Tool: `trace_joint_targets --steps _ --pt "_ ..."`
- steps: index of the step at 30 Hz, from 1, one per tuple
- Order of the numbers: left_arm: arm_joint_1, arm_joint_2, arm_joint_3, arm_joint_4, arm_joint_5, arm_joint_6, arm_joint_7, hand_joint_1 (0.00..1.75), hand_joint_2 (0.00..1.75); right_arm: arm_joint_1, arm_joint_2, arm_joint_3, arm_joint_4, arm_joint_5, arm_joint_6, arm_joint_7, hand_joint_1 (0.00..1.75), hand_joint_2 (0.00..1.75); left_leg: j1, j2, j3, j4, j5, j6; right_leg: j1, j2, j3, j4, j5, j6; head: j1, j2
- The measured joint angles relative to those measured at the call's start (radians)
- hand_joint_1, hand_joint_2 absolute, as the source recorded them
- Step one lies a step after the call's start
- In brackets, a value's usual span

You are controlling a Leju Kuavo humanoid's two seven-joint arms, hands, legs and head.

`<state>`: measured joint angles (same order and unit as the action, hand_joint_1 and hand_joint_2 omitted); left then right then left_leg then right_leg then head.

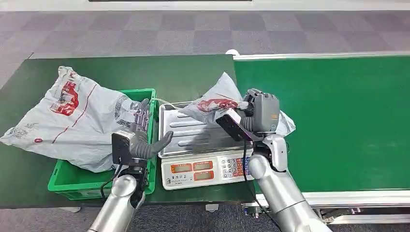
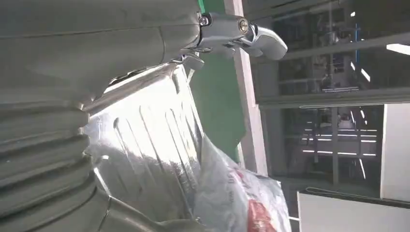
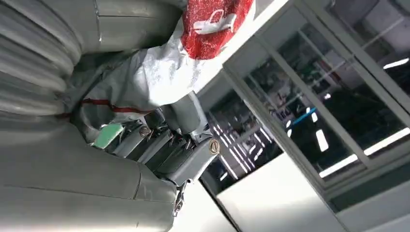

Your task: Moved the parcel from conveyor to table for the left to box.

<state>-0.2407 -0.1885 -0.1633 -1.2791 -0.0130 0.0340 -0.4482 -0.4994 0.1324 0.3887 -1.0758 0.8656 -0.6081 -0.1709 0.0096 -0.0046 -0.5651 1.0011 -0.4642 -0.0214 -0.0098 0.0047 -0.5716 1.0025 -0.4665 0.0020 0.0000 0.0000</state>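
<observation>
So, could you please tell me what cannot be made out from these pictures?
- Head view: the scale display digits are too small to read.
- Head view: the inside of the green crate is hidden by the large grey bag lying over it.
- Head view: the right hand fingers are hidden behind its own cover; how they hold the parcel is unclear.
- Left wrist view: the left hand cover blocks much of the steel tray.

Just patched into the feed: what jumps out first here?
The right hand grips a grey parcel with red print over the steel pan of the scale at the table's front edge. Left of it, a bigger grey bag slumps over a green crate, with the left hand spread open between crate and scale.
</observation>
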Motion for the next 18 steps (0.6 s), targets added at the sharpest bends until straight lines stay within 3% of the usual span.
trace_joint_targets --steps 3,9,18 --pt "0.000 0.000 0.000 0.001 0.000 0.000 0.000 0.00 1.75 0.005 0.000 0.005 -0.001 -0.078 0.059 -0.026 0.00 1.75 0.000 0.000 0.000 0.000 0.000 0.000 0.000 0.000 0.000 0.000 0.000 0.000 0.000 0.000" --pt "0.000 0.000 0.000 0.007 -0.001 -0.003 0.002 0.00 1.75 0.026 -0.011 0.008 -0.029 -0.322 0.282 -0.063 0.00 1.75 0.000 0.000 0.000 0.000 0.000 0.000 0.001 0.000 -0.001 0.000 0.000 0.000 0.000 0.000" --pt "-0.001 0.000 -0.002 0.008 -0.002 -0.009 0.006 0.00 1.75 0.043 -0.059 0.005 -0.129 -0.511 0.405 -0.103 0.00 1.75 0.000 0.000 0.000 0.000 0.000 0.000 0.000 0.000 -0.001 0.000 0.000 0.000 0.000 0.000"
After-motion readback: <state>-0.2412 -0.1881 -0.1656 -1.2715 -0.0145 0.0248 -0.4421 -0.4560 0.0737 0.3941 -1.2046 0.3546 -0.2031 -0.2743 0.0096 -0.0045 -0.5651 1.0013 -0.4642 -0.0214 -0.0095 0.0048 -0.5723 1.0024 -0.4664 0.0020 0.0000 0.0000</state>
